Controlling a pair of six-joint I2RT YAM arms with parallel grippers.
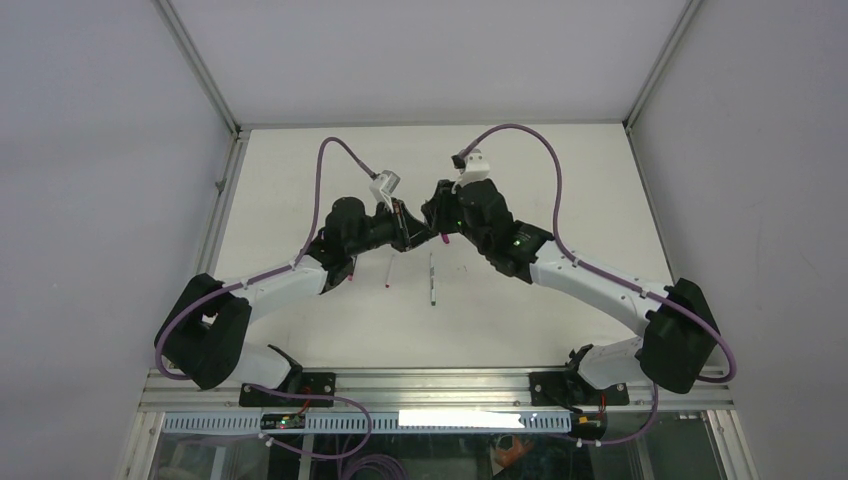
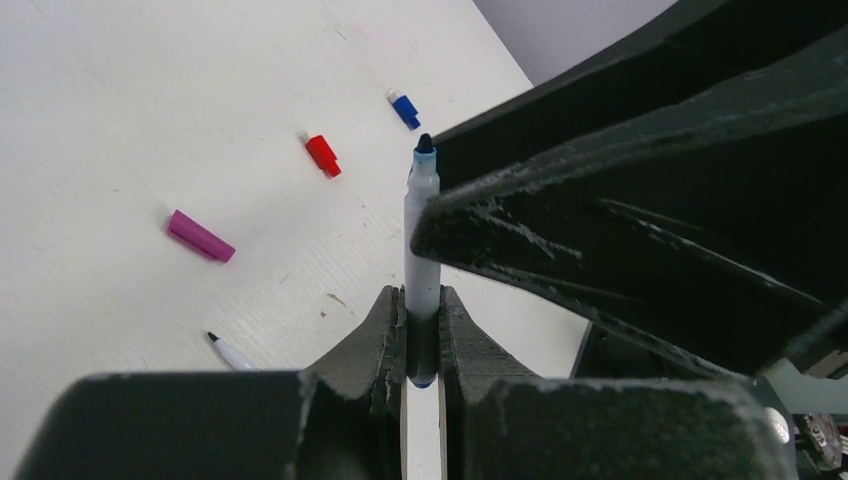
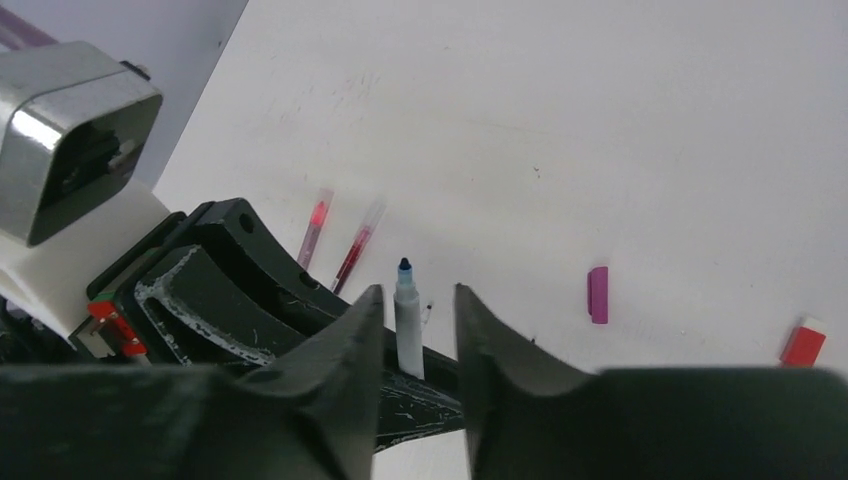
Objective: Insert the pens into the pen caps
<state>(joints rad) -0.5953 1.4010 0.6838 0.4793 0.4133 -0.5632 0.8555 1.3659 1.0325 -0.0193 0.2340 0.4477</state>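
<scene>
My left gripper (image 2: 422, 320) is shut on a white-grey pen with a blue tip (image 2: 422, 230) and holds it above the table, tip pointing away. My right gripper (image 3: 418, 310) is open, its jaws on either side of that pen (image 3: 407, 325) without touching it. In the top view the two grippers (image 1: 405, 225) (image 1: 437, 215) meet at mid-table. A magenta cap (image 2: 201, 236), a red cap (image 2: 322, 155) and a blue cap (image 2: 404, 110) lie on the table beyond. The magenta cap (image 3: 598, 295) and red cap (image 3: 804, 343) also show in the right wrist view.
Two reddish pens (image 3: 356, 246) (image 3: 314, 228) lie side by side beyond the left gripper. A pinkish-red pen (image 1: 388, 272) and a white-grey pen (image 1: 432, 278) lie on the white table (image 1: 560, 180) nearer the bases. Metal frame rails run along the table's left and right edges.
</scene>
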